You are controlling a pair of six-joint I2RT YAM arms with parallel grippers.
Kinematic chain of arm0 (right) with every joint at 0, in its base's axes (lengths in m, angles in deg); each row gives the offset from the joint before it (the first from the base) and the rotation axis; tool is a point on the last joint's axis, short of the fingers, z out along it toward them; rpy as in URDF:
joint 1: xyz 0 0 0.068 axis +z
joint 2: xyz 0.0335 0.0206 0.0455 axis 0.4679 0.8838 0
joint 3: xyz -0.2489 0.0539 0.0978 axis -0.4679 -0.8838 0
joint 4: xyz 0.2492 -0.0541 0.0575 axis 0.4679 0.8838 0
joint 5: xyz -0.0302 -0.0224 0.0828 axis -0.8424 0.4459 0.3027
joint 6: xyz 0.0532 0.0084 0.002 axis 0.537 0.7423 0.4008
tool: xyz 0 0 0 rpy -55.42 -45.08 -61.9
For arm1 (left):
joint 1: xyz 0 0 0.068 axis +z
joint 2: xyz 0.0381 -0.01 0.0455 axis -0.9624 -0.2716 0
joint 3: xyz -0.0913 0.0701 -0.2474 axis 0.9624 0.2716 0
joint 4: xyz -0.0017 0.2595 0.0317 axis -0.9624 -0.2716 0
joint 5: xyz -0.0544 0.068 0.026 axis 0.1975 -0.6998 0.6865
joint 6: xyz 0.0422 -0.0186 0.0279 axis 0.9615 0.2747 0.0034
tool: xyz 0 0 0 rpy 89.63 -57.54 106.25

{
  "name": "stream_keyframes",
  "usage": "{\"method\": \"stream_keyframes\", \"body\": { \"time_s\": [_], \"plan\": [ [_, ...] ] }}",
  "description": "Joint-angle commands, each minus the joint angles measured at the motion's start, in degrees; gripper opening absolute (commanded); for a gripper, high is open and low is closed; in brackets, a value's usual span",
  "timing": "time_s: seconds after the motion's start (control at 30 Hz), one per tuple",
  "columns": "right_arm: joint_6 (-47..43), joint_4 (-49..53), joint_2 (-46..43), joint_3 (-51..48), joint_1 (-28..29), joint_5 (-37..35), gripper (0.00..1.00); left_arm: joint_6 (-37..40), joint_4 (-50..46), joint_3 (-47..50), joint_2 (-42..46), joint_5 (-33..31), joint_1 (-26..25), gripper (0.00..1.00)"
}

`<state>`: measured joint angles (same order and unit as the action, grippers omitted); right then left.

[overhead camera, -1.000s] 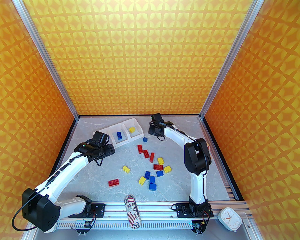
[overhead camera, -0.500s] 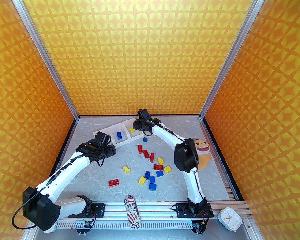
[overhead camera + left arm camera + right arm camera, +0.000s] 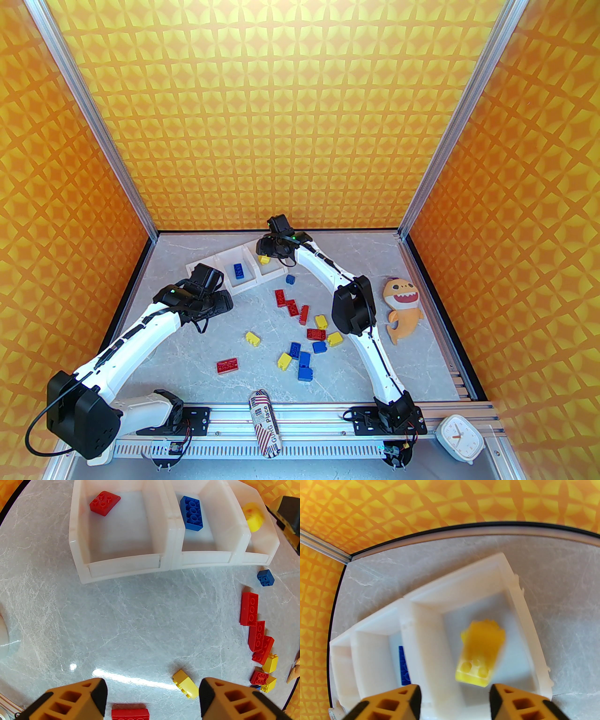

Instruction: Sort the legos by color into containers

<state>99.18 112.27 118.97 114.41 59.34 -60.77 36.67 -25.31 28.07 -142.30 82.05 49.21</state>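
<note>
The containers are three joined white bins at the back left. In the left wrist view the tray holds a red brick in its left bin, a blue brick in the middle and a yellow brick on the right. My right gripper hangs over the right bin, open, and a blurred yellow brick lies in the bin below it. My left gripper hovers open in front of the tray with nothing in it. Several loose legos lie mid-table.
A lone blue brick sits just in front of the right bin. A yellow brick and a red brick lie apart from the pile. An orange plush lies at the right. A printed roll and a white clock rest on the front rail.
My right arm has swung left from beside the tray to above its right bin, uncovering the plush behind it. My left arm has barely moved.
</note>
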Motion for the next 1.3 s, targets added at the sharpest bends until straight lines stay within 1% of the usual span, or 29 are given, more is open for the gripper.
{"method": "stream_keyframes", "body": {
  "time_s": [0.0, 0.1, 0.17, 0.3, 0.37, 0.43, 0.47, 0.6, 0.7, 0.8, 0.93, 1.0, 1.1, 1.27],
  "plan": [
    [-1.2, 2.4, -0.8, 0.6, 0.1, 0.3, 0.58, -0.7, -3.3, -0.8, 0.7, -1.1, -1.3, 0.71],
    [-2.1, 2.5, -3.3, -1.9, 0.1, -0.2, 0.58, -2.1, -6.9, -0.4, 1.2, -1.2, -3.4, 0.72],
    [-2.9, 2.0, -6.3, -5.3, 0.1, -0.6, 0.58, -4.2, -9.6, 0.8, 2.0, -1.2, -5.4, 0.73],
    [-4.5, 0.1, -13.1, -14.4, 0.1, -0.9, 0.58, -12.0, -13.9, 5.2, 5.4, -1.1, -10.5, 0.76],
    [-5.1, -1.2, -16.5, -18.9, 0.1, -0.5, 0.59, -17.3, -14.7, 8.0, 7.7, -1.2, -13.8, 0.79],
    [-5.6, -2.4, -19.6, -23.1, 0.1, 0.0, 0.60, -21.9, -14.5, 10.8, 8.8, -1.2, -17.2, 0.84],
    [-5.8, -2.7, -20.9, -24.8, 0.1, 0.2, 0.60, -23.8, -14.0, 12.1, 11.0, -1.2, -18.7, 0.85],
    [-6.5, -3.1, -25.4, -30.5, 0.1, 1.4, 0.60, -28.8, -12.8, 15.0, 10.1, -1.2, -22.5, 0.86],
    [-6.9, -3.3, -28.2, -34.2, 0.1, 1.8, 0.60, -29.5, -10.2, 16.5, 7.0, -0.7, -24.0, 0.89],
    [-6.4, -4.3, -31.3, -38.8, 0.1, 0.9, 0.60, -27.9, -7.1, 16.7, 4.1, 0.4, -24.6, 0.92],
    [-3.8, -9.9, -36.0, -47.4, 0.1, 0.9, 0.63, -26.4, -5.5, 16.1, 0.3, 0.6, -24.8, 0.95],
    [-2.9, -10.9, -37.3, -50.3, 0.1, 0.8, 0.63, -25.2, -4.1, 16.6, -0.5, 1.1, -24.7, 0.96],
    [-2.6, -11.6, -38.5, -53.4, 0.1, 1.0, 0.63, -22.0, -2.1, 17.4, -1.1, 2.0, -24.6, 0.97],
    [-3.7, -10.1, -38.8, -54.0, 0.1, 0.8, 0.63, -20.8, -1.2, 19.1, -2.9, 3.8, -24.4, 0.98]
  ]
}}
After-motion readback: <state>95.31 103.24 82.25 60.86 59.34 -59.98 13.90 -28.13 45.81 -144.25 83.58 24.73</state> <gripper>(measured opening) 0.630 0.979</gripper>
